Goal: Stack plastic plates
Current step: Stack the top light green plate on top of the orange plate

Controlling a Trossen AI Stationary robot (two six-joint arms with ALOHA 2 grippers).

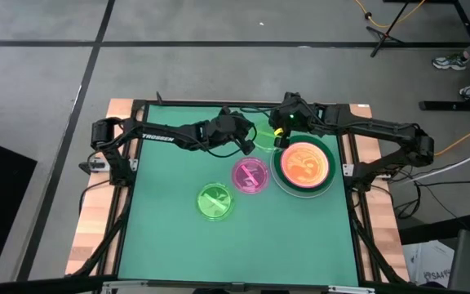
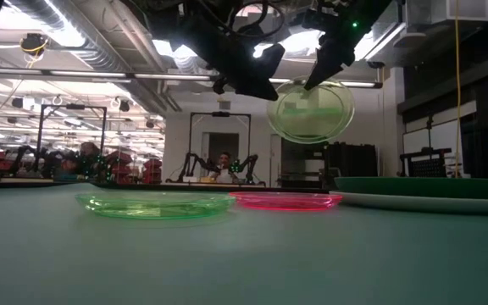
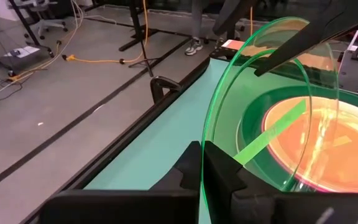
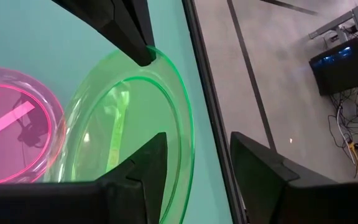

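Stack (image 1: 303,167), right side of tabletop (image 1: 170,237): orange plate topmost on larger plates, dark green rim showing. Lime plate (image 2: 310,111), airborne near far edge beside stack: left tool (image 3: 211,163) clamped on its rim; right tool (image 4: 194,163) partly open astride the opposite rim. Unstacked, mid-tabletop: pink plate (image 1: 250,175), second lime plate (image 1: 216,201). Judged roughly half done. Surface green; workshop behind, grey floor, cables.

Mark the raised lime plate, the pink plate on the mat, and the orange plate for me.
raised lime plate (image 2: 310,111): low view, centre of its tilted face.
pink plate (image 1: 250,175): high view, middle, on its centre bar.
orange plate (image 1: 304,164): high view, centre, atop the stack.
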